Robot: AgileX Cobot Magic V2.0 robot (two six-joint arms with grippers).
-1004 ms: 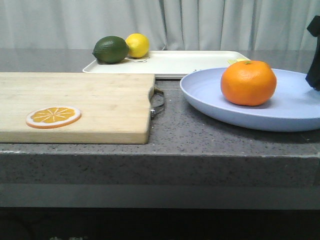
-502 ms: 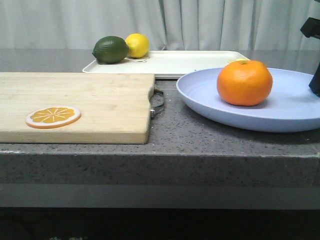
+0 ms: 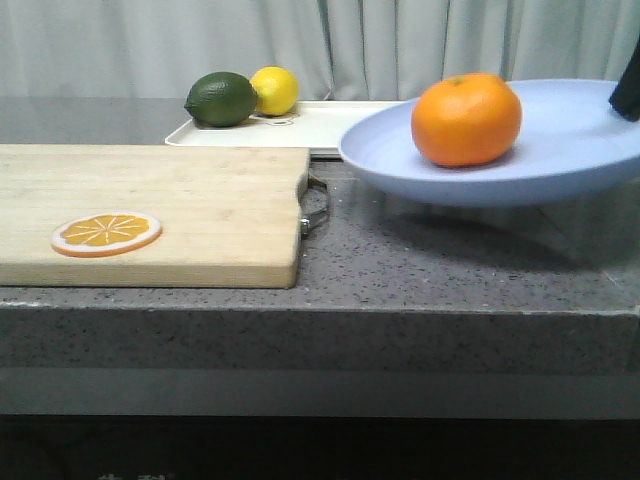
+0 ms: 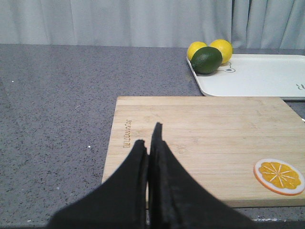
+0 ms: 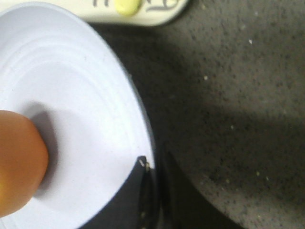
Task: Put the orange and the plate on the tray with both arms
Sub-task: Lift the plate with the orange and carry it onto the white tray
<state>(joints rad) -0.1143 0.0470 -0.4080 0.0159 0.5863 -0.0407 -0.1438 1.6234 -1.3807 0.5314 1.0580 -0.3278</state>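
The pale lavender-blue plate hangs above the counter at the right, tilted, with the whole orange resting in it. My right gripper is shut on the plate's rim; one finger lies inside the plate, the other under the rim. The orange shows at the edge of the right wrist view. The gripper's black body shows at the front view's right edge. The cream-white tray lies behind the plate, partly hidden by it. My left gripper is shut and empty above the wooden board's near edge.
A wooden cutting board with a flat orange slice lies at the left, its metal handle toward the plate. A dark green avocado and yellow lemons sit on the tray's far left corner. A curtain hangs behind.
The plate with the orange has risen off the counter and shifted left and back toward the tray. The right gripper rose with it. The board and tray fruit have not moved.
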